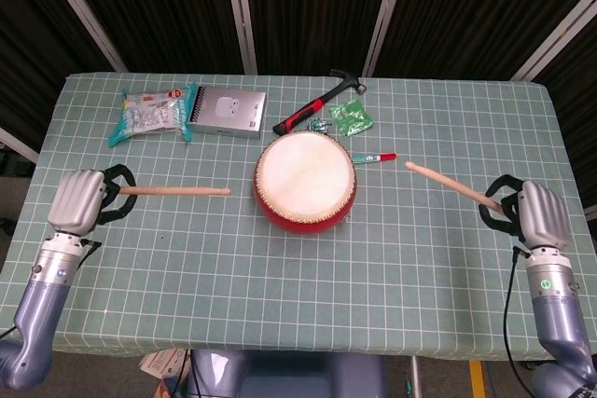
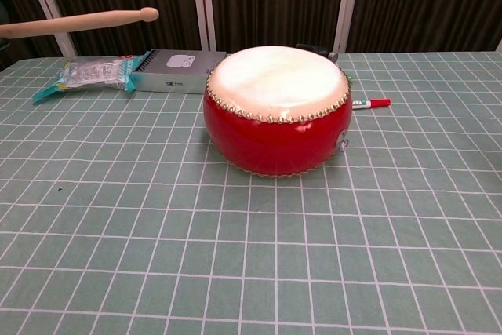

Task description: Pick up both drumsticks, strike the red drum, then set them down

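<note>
**Both sticks in hand, tips raised short of the drum**

We log the left hand (image 1: 82,198) wrapped around the butt of the left drumstick (image 1: 175,191), which runs level toward the drum with its tip stopping short of the rim. In the chest view that stick's rounded tip (image 2: 147,14) sits above the table, well clear of the cloth. The right hand (image 1: 527,209) grips the right drumstick (image 1: 450,185), angled up and inward, its tip also short of the drum; the chest view catches only a sliver of it at the top right corner.

The red drum (image 1: 305,180) stands upright near the table's centre: pale, unmarked skin on top, glossy red shell, a ring of brass-coloured studs below the rim.

Behind the drum we note a hammer (image 1: 318,103), a green packet (image 1: 354,119) and a red-capped marker (image 1: 376,157), all just beside its far side. A grey box (image 1: 227,113) and a clear snack bag (image 1: 152,112) lie at the far left, touching each other. The checked tablecloth (image 1: 298,277) is bare between the drum and the near edge, and on both flanks under the sticks.
</note>
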### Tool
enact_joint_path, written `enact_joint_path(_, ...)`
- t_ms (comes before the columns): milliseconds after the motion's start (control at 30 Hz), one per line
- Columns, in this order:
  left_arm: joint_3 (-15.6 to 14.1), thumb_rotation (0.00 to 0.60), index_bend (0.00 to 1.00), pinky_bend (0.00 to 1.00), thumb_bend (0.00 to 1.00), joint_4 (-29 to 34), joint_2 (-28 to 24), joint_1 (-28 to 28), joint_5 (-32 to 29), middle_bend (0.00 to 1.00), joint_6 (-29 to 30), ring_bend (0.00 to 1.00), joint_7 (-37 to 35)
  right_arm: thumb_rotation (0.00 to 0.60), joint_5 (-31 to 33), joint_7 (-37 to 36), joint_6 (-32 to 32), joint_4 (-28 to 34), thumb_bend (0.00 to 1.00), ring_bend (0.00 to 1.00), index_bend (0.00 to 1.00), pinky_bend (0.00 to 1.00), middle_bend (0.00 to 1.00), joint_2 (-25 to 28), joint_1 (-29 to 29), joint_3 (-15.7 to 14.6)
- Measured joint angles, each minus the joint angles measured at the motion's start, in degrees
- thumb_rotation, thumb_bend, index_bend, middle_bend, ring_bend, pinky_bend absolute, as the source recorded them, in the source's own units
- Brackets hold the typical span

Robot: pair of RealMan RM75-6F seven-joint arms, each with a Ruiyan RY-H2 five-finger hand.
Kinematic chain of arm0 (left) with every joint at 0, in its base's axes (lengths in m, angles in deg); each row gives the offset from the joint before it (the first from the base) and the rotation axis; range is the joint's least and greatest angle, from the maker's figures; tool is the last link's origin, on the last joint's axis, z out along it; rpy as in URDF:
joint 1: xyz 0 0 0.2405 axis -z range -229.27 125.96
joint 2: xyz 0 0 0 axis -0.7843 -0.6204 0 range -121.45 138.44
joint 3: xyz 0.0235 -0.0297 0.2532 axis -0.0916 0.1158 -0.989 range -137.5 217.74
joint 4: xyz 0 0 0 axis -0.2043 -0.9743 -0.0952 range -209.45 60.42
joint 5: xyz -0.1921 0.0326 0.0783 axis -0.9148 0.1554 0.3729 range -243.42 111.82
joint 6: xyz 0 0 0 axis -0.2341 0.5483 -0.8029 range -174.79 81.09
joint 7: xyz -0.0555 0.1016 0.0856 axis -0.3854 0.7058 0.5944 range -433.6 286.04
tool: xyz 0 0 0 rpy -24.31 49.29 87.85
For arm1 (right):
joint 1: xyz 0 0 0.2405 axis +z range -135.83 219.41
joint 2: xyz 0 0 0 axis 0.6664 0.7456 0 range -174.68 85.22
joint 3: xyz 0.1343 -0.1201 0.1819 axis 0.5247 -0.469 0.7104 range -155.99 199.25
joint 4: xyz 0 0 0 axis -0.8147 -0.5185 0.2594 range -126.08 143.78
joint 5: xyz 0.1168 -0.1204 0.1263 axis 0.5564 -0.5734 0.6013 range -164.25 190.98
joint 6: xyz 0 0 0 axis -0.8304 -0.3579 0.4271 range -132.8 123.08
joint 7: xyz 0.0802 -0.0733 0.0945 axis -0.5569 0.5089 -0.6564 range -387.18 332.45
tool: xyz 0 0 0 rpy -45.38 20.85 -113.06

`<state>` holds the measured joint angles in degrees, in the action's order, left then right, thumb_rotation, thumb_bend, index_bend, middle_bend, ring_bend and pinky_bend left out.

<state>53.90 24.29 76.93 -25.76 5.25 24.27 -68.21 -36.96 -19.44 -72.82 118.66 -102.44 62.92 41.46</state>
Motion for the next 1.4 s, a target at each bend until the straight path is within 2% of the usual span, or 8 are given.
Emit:
enact_joint_path(467, 4.5, 0.6, 0.76, 1.0, 0.55, -2.08, -0.2, 2.52, -3.33, 1.0, -1.55, 1.0, -4.43, 0.6, 6.55, 4.87, 2.65, -3.83, 0.59, 1.0, 0.92, 0.99, 0.99, -4.25, 6.71, 1.11)
enact_joint_path(700, 5.36, 0.6, 0.76, 1.0, 0.55, -0.6, -2.1, 2.39, -3.69, 1.0, -1.36, 1.0, -6.11, 0.6, 7.88, 4.97, 1.41, -4.37, 0.59, 1.0, 0.92, 0.99, 0.99, -6.2, 9.67, 3.83)
enact_joint_path(867, 5.61, 0.6, 0.76, 1.0, 0.55, 0.14, -3.02, 2.36, -4.12, 1.0, -1.51, 1.0, -6.73, 0.6, 8.66, 6.74, 1.08, -4.99, 0.59, 1.0, 0.92, 0.99, 0.99, -8.73, 11.82, 3.79)
enact_joint_path(1000, 5.83, 0.6, 0.76, 1.0, 0.55, 0.46, -3.47, 2.29, -4.36, 1.0, -1.31, 1.0, -7.2, 0.6, 8.51, 11.87, 0.89, -6.81, 0.59, 1.0, 0.92, 0.99, 0.99, -11.33, 13.92, 1.75)
enact_joint_path(1100, 5.85, 0.6, 0.76, 1.0, 0.55, 0.84, -4.02, 2.16, -4.65, 1.0, -1.27, 1.0, -7.26, 0.6, 6.93, 18.38, 0.06, -9.43, 0.59, 1.0, 0.92, 0.99, 0.99, -13.92, 15.64, -1.17)
enact_joint_path(1400, 5.4, 0.6, 0.76, 1.0, 0.55, 1.53, -4.92, 1.87, -5.39, 1.0, -1.3, 1.0, -6.75, 0.6, -3.78, 43.26, -4.99, -20.53, 0.59, 1.0, 0.93, 0.99, 0.99, -21.57, 19.39, -12.12)
